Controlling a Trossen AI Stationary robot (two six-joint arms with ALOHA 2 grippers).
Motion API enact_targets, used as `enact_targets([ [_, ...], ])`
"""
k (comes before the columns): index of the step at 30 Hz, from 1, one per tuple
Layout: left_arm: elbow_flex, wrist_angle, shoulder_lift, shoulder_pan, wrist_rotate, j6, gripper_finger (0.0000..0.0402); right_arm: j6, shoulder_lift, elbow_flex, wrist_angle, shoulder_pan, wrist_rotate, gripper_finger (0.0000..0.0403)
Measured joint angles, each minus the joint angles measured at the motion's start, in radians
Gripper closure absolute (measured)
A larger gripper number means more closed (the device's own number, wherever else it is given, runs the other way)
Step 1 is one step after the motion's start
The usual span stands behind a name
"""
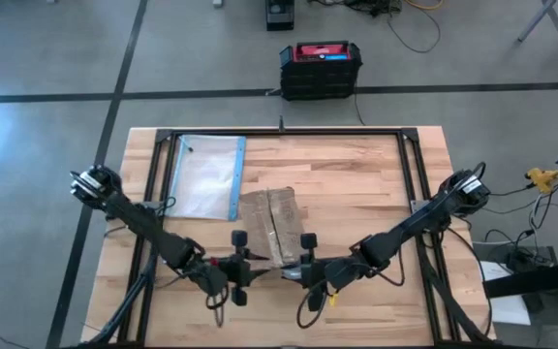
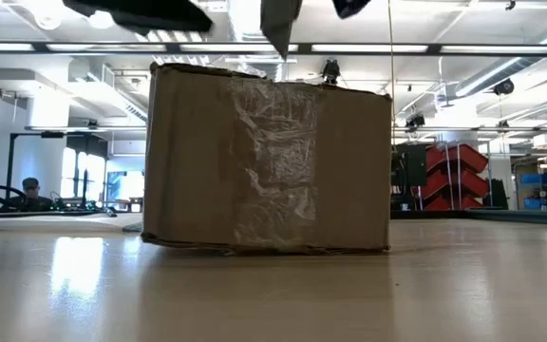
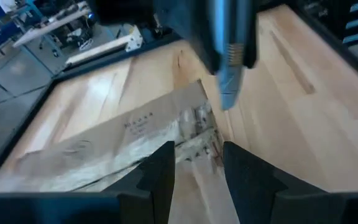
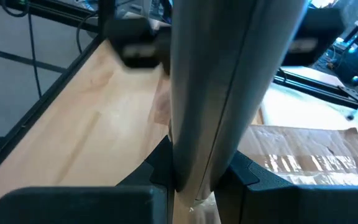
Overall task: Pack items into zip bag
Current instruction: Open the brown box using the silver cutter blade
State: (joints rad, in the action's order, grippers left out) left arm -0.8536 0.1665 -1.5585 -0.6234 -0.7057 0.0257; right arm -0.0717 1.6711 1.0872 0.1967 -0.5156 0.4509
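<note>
I have the right end effector point(image 1: 294, 273) clamped on a slim grey tool point(image 4: 222, 93), which stands straight up between its fingers in the right wrist view. The left end effector point(image 1: 241, 267) hangs just beside it with fingers point(image 3: 157, 171) parted and nothing between them. Both sit over the near edge of the cardboard box point(image 1: 269, 225), which is still taped shut along its top seam.

My read is that the step in hand is slitting that tape to get at the items, which I cannot see anywhere; presumably they are inside. To do it well I would lower the tool tip onto the seam at the box's near end, keep it shallow so it parts tape only, and draw it along the seam away from the arms. The left end effector should press or pinch the box's near corner so the light box does not slide on the bench point(image 1: 356, 184).

The zip bag point(image 1: 205, 176) lies flat beyond and to the left of the left end effector, well apart from it, just past the box's far left corner.
</note>
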Motion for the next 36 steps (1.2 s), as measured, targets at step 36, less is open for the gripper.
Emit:
enact_targets([
  [36,-0.086,-0.079,-0.167,0.034,0.040,0.072,0.0281,-0.074,-0.001,-0.008,0.052,0.069,-0.146,0.0352],
])
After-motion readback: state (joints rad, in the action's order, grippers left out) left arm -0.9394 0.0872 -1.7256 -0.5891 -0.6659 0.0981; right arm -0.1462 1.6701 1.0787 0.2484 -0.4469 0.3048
